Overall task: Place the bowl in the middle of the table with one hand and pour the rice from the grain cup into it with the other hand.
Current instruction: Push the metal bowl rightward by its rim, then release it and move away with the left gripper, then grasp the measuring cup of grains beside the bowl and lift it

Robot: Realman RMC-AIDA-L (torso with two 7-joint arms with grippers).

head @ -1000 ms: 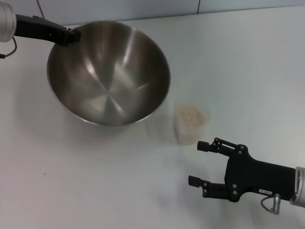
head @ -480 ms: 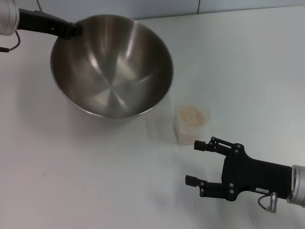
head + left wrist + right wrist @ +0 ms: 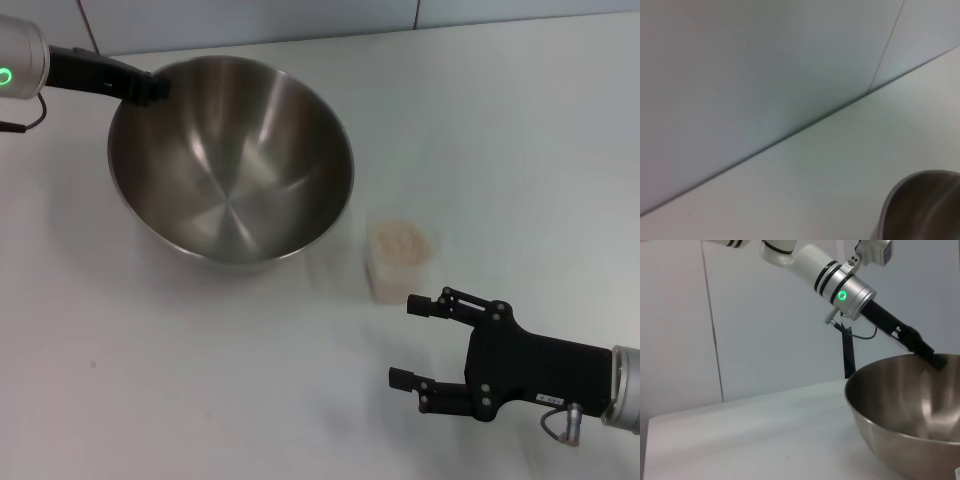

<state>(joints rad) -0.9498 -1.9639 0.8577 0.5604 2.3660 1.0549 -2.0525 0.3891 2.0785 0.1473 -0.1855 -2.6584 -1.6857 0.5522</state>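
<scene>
The steel bowl (image 3: 228,160) sits tilted at the table's (image 3: 150,380) back left; part of its rim shows in the left wrist view (image 3: 920,205), and it shows at the lower right of the right wrist view (image 3: 905,410). My left gripper (image 3: 152,86) is shut on the bowl's far left rim and also shows in the right wrist view (image 3: 935,360). The clear grain cup (image 3: 400,260) with pale rice (image 3: 403,241) stands upright just right of the bowl. My right gripper (image 3: 420,340) is open and empty, a little nearer to me than the cup.
A pale wall (image 3: 300,15) runs along the table's far edge. A black stand (image 3: 847,352) rises behind the table in the right wrist view.
The bowl has shifted slightly and come down, its rim less tilted than before. My right gripper crept a little to the left, still open.
</scene>
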